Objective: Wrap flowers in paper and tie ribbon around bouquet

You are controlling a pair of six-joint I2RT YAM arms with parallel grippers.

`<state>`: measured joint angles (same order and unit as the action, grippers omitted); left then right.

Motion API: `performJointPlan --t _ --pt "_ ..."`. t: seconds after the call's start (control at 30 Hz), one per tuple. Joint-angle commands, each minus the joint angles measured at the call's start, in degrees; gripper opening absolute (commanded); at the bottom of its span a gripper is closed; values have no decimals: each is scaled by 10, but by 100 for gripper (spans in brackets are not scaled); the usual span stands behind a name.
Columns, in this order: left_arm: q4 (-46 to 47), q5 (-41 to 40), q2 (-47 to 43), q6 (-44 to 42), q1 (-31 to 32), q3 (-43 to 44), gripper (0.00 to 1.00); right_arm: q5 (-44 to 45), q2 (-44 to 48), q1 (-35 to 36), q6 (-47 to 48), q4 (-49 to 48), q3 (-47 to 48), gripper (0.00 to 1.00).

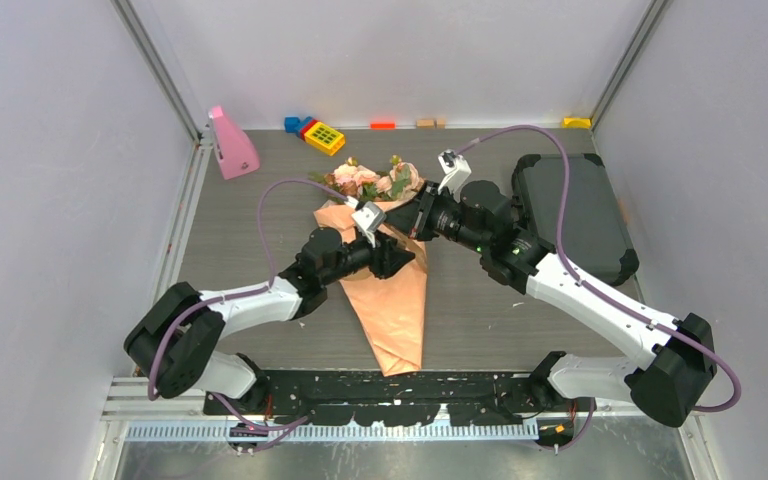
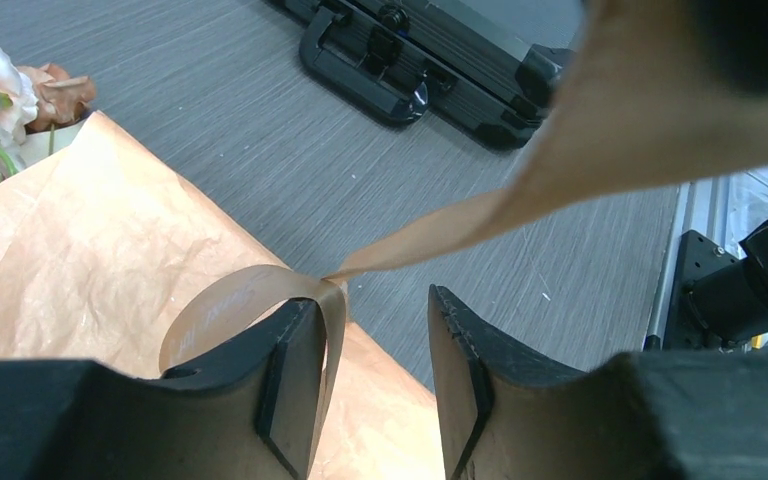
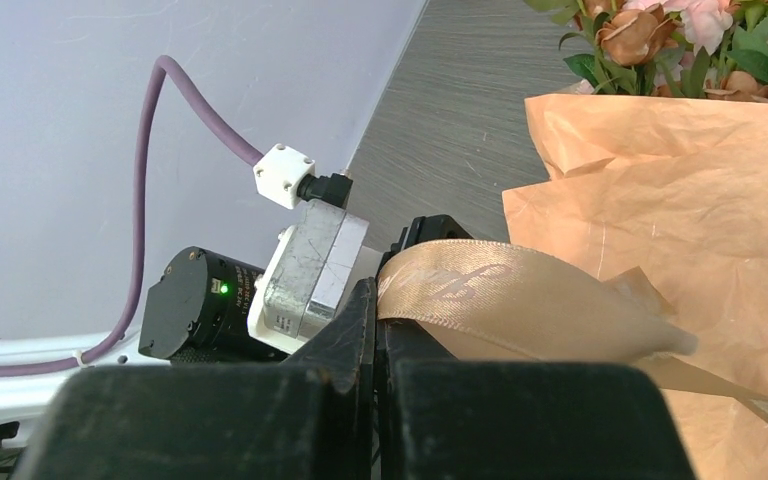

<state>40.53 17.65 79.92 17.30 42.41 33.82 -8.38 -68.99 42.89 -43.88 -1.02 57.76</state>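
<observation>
Left wrist: left tool parted — ribbon brushing one finger (right tool clenched on ribbon).

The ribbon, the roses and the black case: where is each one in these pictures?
The ribbon [image 3: 480, 290]: right wrist view, on the broad face of its shiny loop.
The roses [image 1: 362, 178]: top view, on a pink bloom.
The black case [image 1: 595, 215]: top view, on its flat lid.

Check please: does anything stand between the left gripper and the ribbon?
Nothing visible does. The ribbon loop lies over one finger of the open left gripper, above the paper; the gap between its jaws holds nothing. The right gripper is shut on another stretch of it.
</observation>
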Motion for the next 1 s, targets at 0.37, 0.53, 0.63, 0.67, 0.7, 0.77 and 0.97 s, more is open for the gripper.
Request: performJointPlan --t 0.37,0.53,0.63,0.67,0.7,0.77,0.97 --pt "39 21 -13 -43 2 5 44 24 55 0 4 41 15 1" --pt "46 31 -7 -36 2 8 44 16 42 1 0 36 19 1" --pt "58 47 4 -27 2 12 44 12 26 1 -3 20 20 1" --pt "62 51 8 -24 2 14 44 12 17 0 -5 15 22 1" --pt "67 53 14 -18 2 15 44 12 11 0 -7 14 24 1" --pt "79 54 24 -8 2 15 43 3 -3 0 -11 -12 27 1" --pt "101 40 36 4 2 9 24 -18 -23 0 -25 -42 30 1"
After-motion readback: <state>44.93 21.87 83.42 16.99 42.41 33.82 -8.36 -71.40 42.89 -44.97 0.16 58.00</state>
